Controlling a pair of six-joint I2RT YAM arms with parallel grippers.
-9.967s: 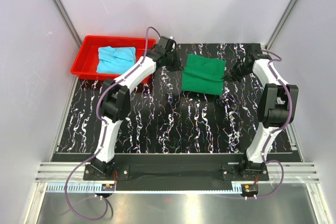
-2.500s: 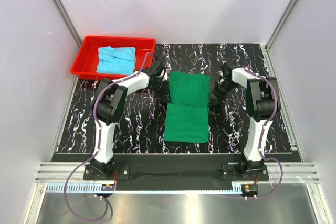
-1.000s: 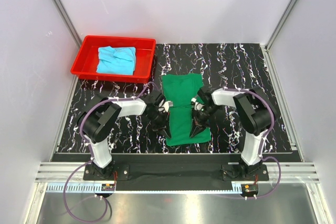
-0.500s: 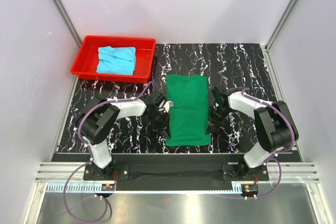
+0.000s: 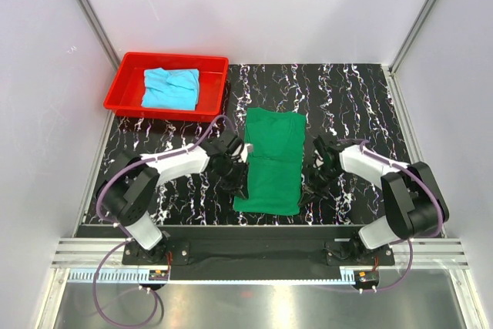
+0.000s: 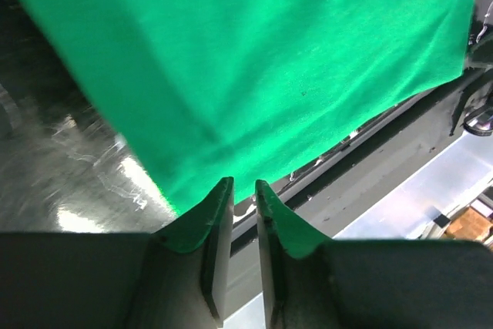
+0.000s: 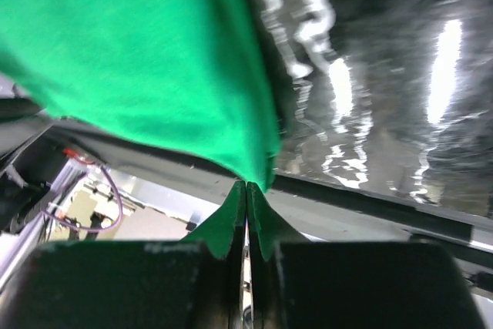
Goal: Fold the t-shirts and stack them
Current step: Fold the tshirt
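Observation:
The dark green t-shirt (image 5: 271,161) lies spread lengthwise on the middle of the black marbled table, its near edge close to the front rail. It fills the left wrist view (image 6: 254,59) and the right wrist view (image 7: 131,44). My left gripper (image 5: 236,187) is at the shirt's near left corner. Its jaws (image 6: 239,182) stand a narrow gap apart with nothing between them, and the cloth corner lies just beside them. My right gripper (image 5: 309,189) is at the near right corner, its jaws (image 7: 246,184) shut beside the shirt's corner. The light cyan-blue t-shirt (image 5: 171,87) lies crumpled in the red tray.
The red plastic tray (image 5: 176,56) stands at the back left of the table. The table's front edge and metal rail (image 5: 254,252) run just beyond both grippers. White walls enclose the left, back and right sides.
The green shirt's near edge has shifted a little to the left. My left gripper has moved down to the near left corner and my right gripper to the near right corner.

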